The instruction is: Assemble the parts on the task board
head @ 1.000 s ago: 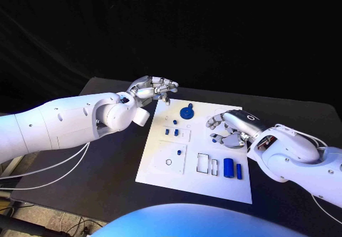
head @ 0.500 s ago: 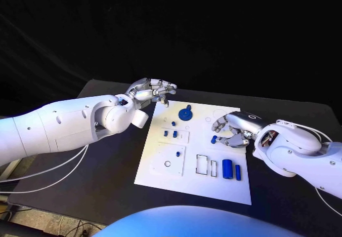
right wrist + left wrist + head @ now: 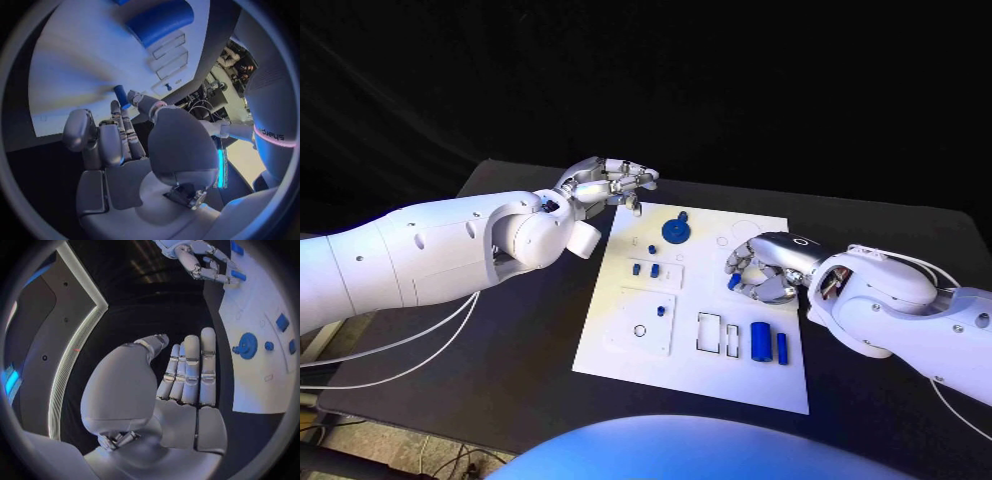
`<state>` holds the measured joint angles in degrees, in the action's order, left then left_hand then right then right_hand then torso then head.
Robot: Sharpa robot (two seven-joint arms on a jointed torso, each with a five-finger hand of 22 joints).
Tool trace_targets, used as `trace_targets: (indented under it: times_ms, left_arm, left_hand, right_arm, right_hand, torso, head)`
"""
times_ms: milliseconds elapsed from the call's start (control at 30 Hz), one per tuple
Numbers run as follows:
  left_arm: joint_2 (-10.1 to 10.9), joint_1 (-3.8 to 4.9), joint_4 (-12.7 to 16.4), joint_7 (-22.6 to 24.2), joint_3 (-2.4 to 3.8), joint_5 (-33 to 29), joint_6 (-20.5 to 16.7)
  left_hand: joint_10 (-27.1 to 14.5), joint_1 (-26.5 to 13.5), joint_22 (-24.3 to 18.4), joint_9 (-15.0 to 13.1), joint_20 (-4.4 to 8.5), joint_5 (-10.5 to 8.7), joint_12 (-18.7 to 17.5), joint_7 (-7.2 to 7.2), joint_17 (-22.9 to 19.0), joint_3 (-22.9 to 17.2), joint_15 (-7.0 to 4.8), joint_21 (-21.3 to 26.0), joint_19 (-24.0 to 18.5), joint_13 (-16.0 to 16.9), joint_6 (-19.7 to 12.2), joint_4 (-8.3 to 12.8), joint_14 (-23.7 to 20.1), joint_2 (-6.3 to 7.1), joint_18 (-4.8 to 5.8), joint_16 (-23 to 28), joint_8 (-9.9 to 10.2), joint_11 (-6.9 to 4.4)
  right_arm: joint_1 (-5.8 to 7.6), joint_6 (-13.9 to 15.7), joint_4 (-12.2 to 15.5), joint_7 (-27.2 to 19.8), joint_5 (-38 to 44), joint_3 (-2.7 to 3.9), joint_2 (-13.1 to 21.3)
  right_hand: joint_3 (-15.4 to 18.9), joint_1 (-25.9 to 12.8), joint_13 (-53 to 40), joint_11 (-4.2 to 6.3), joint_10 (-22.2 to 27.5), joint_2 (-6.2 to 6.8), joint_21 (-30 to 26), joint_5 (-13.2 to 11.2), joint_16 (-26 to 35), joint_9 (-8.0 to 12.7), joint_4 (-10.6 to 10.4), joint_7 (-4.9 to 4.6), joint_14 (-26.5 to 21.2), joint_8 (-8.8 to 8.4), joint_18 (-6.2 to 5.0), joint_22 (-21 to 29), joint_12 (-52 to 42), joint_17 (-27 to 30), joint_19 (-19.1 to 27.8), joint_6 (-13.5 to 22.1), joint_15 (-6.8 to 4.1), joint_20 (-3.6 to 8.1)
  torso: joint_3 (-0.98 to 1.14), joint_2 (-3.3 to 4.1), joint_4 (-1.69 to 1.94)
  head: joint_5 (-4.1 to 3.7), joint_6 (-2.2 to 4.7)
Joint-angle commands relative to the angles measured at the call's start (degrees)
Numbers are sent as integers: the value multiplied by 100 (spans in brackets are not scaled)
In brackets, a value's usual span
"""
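Pinching upright blue peg — right hand

Bright light falls on the task board from overhead, while the backdrop toward twelve o'clock in the head view stays black. The white arms carry a bluish sheen. Under the right hand lies a soft shadow. In the right wrist view a large blue part looks smeared, perhaps by motion. Both wrist views bend straight edges toward the rim.
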<state>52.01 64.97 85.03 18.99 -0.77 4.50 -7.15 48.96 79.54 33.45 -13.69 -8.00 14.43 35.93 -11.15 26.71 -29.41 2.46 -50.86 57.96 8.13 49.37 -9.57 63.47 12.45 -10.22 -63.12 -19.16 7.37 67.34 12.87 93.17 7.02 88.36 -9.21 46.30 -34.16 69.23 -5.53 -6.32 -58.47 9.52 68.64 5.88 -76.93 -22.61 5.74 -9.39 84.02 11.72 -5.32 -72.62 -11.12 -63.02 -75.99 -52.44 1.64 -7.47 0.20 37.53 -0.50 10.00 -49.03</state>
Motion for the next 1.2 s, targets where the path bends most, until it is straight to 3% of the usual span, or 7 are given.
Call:
trace_targets:
  times_ms: [33, 233, 300, 400, 833, 1200]
  left_arm:
    - [-4, 5, 16, 25, 3, -24, 101]
    - [6, 5, 21, 21, 3, -23, 98]
    - [7, 5, 22, 18, 3, -23, 100]
    - [9, 5, 23, 12, 3, -23, 105]
    - [18, 5, 27, -8, 3, -23, 108]
    - [18, 5, 30, -12, 2, -23, 116]
  left_hand:
    - [-36, 28, -5, 4, 0, -11, -26, 4, -5, 22, 28, 38, 20, -7, -41, 0, -23, -36, -37, 23, 28, -10]
    - [-36, 28, -5, 4, 0, -11, -26, 4, -5, 22, 28, 38, 20, -7, -41, 0, -23, -36, -37, 23, 28, -10]
    - [-36, 28, -5, 4, 0, -11, -26, 4, -5, 22, 28, 38, 20, -7, -41, 0, -23, -36, -37, 23, 28, -10]
    - [-35, 26, -10, 3, -1, -11, -23, 4, -6, 26, 28, 44, 23, -7, -42, -6, -23, -41, -37, 24, 28, -10]
    - [-35, 26, -10, 3, -1, -11, -23, 4, -6, 26, 28, 44, 23, -7, -42, -6, -23, -41, -37, 24, 28, -10]
    - [-35, 26, -10, 3, -1, -11, -23, 4, -6, 26, 28, 44, 23, -7, -42, -6, -23, -41, -37, 24, 28, -10]
  right_arm:
    - [-28, -148, -43, 43, 102, -9, -37]
    - [-66, -118, -85, 55, 142, -15, -78]
    - [-72, -101, -99, 62, 155, -16, -86]
    - [-79, -66, -122, 75, 178, -17, -93]
    - [-87, 64, -140, 91, 281, -18, -83]
    - [-88, 529, -50, -8, 267, -17, -68]
  right_hand:
    - [-43, 6, 9, 19, -75, -56, 52, -24, -40, -13, -32, 7, 70, 40, -17, -45, -60, -35, -65, -67, -27, 12]
    - [-110, 36, 17, 60, -222, -145, 169, -51, -95, -43, -61, 38, 98, 95, 13, -146, -156, -111, -157, -177, -60, 42]
    - [-171, 74, 29, 78, -282, -196, 204, -208, -114, -57, -58, 51, 107, 113, 22, -179, -186, -129, -187, -213, -80, 62]
    - [-215, 96, 36, 88, -310, -236, 228, -244, -128, -69, -58, 56, 113, 131, 28, -202, -200, -148, -206, -244, -86, 70]
    - [-309, 183, 52, 101, -353, -297, 255, -250, -133, -93, -13, 60, 112, 166, 36, -233, -218, -145, -226, -293, -98, 84]
    - [-404, 300, 2, 196, -688, -437, 481, -281, -199, -200, 73, 118, 142, 323, 90, -433, -368, -240, -373, -499, -175, 148]
  torso:
    - [3, 6, -1]
    - [5, 3, -5]
    - [5, 0, -5]
    - [4, -3, -4]
    - [4, -2, -5]
    - [2, 0, 1]
  head:
    - [-4, -4]
    - [4, -17]
    - [1, -21]
    - [0, -26]
    - [-14, -26]
    - [-34, -19]
